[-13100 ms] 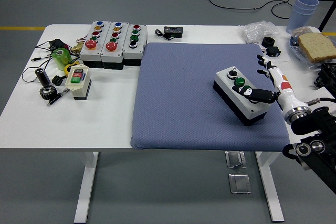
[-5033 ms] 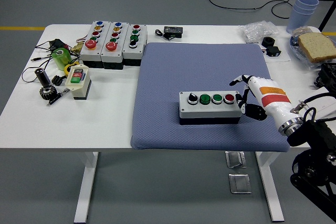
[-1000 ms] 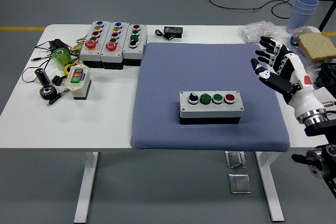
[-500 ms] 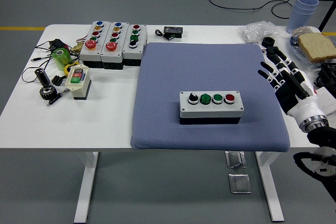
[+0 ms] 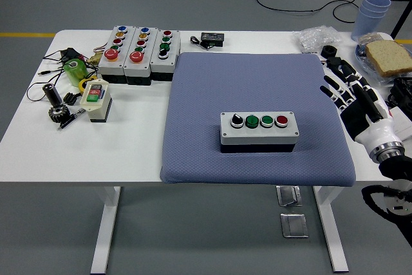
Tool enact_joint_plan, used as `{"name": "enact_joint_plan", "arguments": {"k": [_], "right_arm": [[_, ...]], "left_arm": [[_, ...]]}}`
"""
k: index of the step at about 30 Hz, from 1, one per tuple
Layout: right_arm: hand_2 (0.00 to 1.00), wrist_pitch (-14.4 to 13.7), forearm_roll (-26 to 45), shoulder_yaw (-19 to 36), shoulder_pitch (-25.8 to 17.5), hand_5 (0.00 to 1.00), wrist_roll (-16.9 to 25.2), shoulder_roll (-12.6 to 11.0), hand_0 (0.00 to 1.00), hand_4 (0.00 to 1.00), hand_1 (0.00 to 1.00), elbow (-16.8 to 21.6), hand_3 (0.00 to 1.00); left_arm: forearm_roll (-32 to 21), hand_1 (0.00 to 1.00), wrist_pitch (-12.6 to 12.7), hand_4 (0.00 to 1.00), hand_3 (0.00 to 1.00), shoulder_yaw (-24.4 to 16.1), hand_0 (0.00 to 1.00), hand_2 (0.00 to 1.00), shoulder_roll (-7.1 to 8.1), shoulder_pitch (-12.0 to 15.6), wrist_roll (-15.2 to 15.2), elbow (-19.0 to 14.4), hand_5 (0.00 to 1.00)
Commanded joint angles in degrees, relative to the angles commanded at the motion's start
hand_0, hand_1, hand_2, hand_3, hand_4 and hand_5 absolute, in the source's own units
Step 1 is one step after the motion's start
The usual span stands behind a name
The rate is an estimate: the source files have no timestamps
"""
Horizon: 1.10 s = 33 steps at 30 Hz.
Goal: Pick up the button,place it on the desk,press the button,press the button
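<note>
One hand waits beside a four-button control box

One robot hand is in view: the right hand (image 5: pixel 351 91), black-fingered with a white wrist, entering from the right edge. Its fingers are spread and hold nothing. It hovers at the right edge of the blue-grey mat (image 5: pixel 212 88), palm turned toward the table's middle.

The four-button control box (image 5: pixel 259 131) lies on the mat to the hand's left and slightly nearer the table's front edge, apart from the fingertips. Its long axis runs left to right, so its short right end faces the hand. Along its top sit a black selector knob (image 5: pixel 237 120), two green buttons, then a red button (image 5: pixel 281 120), which is closest to the hand.

The box appears already placed, and the hand has drawn back from it and stays away. Farther left, just beyond the mat, stand three more button boxes (image 5: pixel 138 46).
</note>
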Motion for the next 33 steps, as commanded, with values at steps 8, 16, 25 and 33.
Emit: {"name": "enact_joint_plan", "arguments": {"k": [8,16,25,33], "right_arm": [[0.786,-0.6,1.8,0.2,0.1,0.343,0.8,0.5,0.803,0.734,0.737,0.0,0.783],[0.778,-1.8,2.6,0.3,-0.1,0.368,2.4,0.7,0.802,0.733,0.734,0.1,0.773],[0.777,-1.6,3.4,0.3,0.0,0.403,3.3,0.9,0.798,0.730,0.730,0.0,0.760],[0.770,-0.8,5.0,0.6,-0.3,0.463,5.0,1.1,0.792,0.731,0.723,-0.1,0.748]], "left_arm": [[0.0,0.639,0.0,0.324,0.558,-0.6,0.651,0.655,0.19,-0.2,0.1,0.0,0.840],[0.0,0.638,0.0,0.328,0.557,-0.8,0.652,0.653,0.28,-0.2,0.0,0.0,0.846],[-0.1,0.638,-0.1,0.329,0.557,-0.7,0.652,0.652,0.23,-0.3,0.0,0.0,0.851],[-0.2,0.639,0.0,0.329,0.557,-0.5,0.651,0.652,0.22,-0.4,-0.1,0.0,0.851]]}}
